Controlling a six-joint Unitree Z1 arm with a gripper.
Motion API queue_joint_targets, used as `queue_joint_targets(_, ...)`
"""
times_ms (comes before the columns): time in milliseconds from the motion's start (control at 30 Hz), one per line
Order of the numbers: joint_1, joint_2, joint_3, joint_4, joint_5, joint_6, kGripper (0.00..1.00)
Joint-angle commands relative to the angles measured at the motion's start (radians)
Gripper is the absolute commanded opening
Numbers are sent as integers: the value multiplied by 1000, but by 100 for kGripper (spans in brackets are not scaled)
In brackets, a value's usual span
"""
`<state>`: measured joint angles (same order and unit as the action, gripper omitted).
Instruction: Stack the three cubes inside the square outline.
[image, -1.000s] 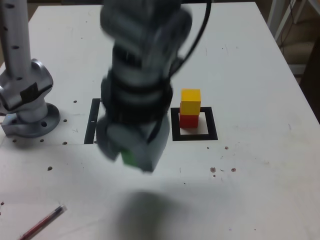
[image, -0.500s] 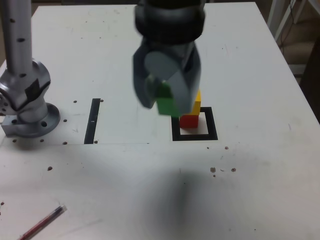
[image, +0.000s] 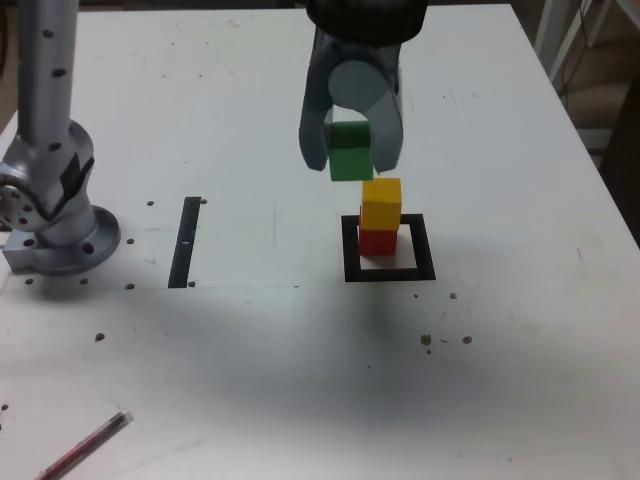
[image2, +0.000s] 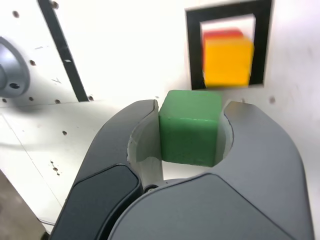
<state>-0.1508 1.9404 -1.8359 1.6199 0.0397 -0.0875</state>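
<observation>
Above the white table (image: 520, 330) in the exterior view, the gripper (image: 351, 150) hangs with its jaws clenched on the green cube (image: 351, 152), which is in the air just up and to the exterior view's left of the yellow cube (image: 381, 203). That yellow cube sits on the red cube (image: 377, 241) inside the square outline (image: 350, 250), toward its far edge. Half a second ago the gripper and green block were lower and further to the exterior view's left, partly covering the yellow cube; a second ago they were a blur near the narrow black strip (image: 184, 245). A red pen (image: 85, 448) lies at the near corner, well apart. From the wrist view, the green cube (image2: 190, 127) is pinched on two opposite side faces between the grey fingers (image2: 137, 132), its leading face free, with the yellow cube (image2: 228, 62) and a sliver of red cube (image2: 221, 34) ahead inside the outline (image2: 192, 50). The cube looks light, rigid and matte, so a flat grip on parallel faces should hold without slipping; being about as wide as the yellow one, it likely needs centring before release.
</observation>
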Motion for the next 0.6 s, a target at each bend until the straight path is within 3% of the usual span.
queue_joint_targets(0,15,15,4,8,2,9,17)
queue_joint_targets(567,49,110,-72,-10,21,27,17)
